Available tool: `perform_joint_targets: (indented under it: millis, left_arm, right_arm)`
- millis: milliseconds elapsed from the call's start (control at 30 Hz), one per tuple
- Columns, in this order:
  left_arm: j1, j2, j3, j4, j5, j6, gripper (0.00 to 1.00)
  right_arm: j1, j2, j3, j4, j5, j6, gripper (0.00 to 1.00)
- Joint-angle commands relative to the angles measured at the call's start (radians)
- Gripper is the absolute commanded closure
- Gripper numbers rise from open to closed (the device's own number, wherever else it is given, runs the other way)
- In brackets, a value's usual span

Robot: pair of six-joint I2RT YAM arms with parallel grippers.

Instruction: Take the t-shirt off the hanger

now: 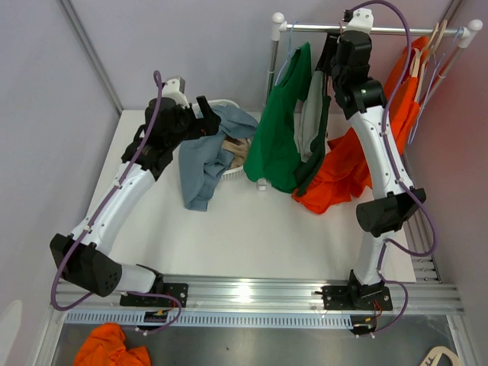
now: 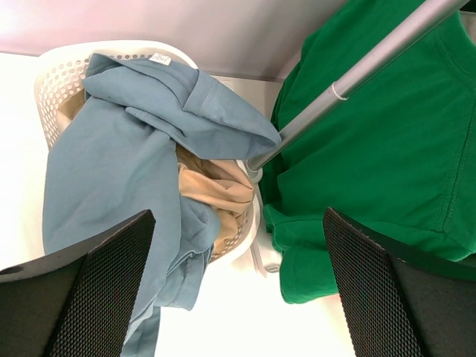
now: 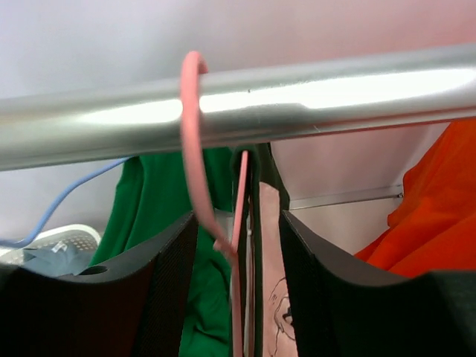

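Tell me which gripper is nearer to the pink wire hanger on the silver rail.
Right. The right gripper is under the silver rail, fingers either side of the pink wire hanger. The left gripper hovers over the white plastic basket, far off.

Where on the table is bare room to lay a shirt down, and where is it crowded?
Bare: the near middle of the white table, in front of the basket and the green shirt. Crowded: the back, where the blue shirt spills from the basket and the orange shirt hangs under the rail.
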Motion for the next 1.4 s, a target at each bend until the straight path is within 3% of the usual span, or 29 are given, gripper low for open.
perform_joint_targets:
  millis: [0, 100, 133, 167, 267, 533, 767, 933, 1067, 1167, 1300, 1367]
  left_arm:
    - [-0.007, -0.010, 0.019, 0.030, -0.021, 0.026, 0.01]
    - [-0.007, -0.001, 0.022, 0.032, -0.024, 0.029, 0.01]
    - [-0.007, 0.004, 0.020, 0.032, -0.026, 0.028, 0.00]
    - [-0.007, 0.005, 0.020, 0.033, -0.027, 0.029, 0.01]
    - [-0.007, 0.013, 0.020, 0.033, -0.029, 0.031, 0.01]
    - [-0.007, 0.016, 0.022, 0.036, -0.024, 0.028, 0.01]
    - [-0.009, 0.011, 0.014, 0.047, -0.013, 0.021, 0.01]
    - [-0.043, -0.039, -0.009, 0.092, -0.082, 0.090, 0.00]
    - [-0.050, -0.061, 0.028, 0.061, -0.084, 0.097, 0.01]
    - [-0.113, -0.122, -0.026, 0.137, -0.113, 0.164, 0.00]
    - [-0.307, -0.232, -0.215, 0.309, -0.226, 0.309, 0.01]
    - [-0.368, -0.291, -0.259, 0.366, -0.262, 0.328, 0.00]
  right_arm:
    - [-0.009, 0.037, 0.056, 0.030, -0.001, -0.015, 0.48]
    - [-0.012, 0.046, 0.042, 0.056, -0.001, -0.019, 0.54]
    - [-0.012, 0.044, 0.036, 0.075, -0.004, -0.023, 0.62]
    - [-0.014, 0.051, 0.034, 0.080, -0.004, -0.022, 0.79]
    - [-0.015, 0.057, 0.034, 0.082, -0.007, -0.022, 1.00]
    - [-0.010, -0.026, -0.034, 0.175, -0.035, -0.063, 1.00]
    - [-0.004, -0.043, 0.097, 0.143, -0.059, -0.107, 1.00]
    - [0.017, -0.141, -0.007, 0.152, -0.063, -0.108, 1.00]
    - [0.032, -0.241, -0.125, 0.125, 0.044, -0.045, 1.00]
    - [0.071, -0.284, -0.215, 0.065, 0.178, 0.024, 1.00]
    - [0.184, -0.408, -0.421, 0.105, 0.449, 0.102, 1.00]
    - [0.233, -0.434, -0.445, 0.091, 0.563, 0.142, 1.00]
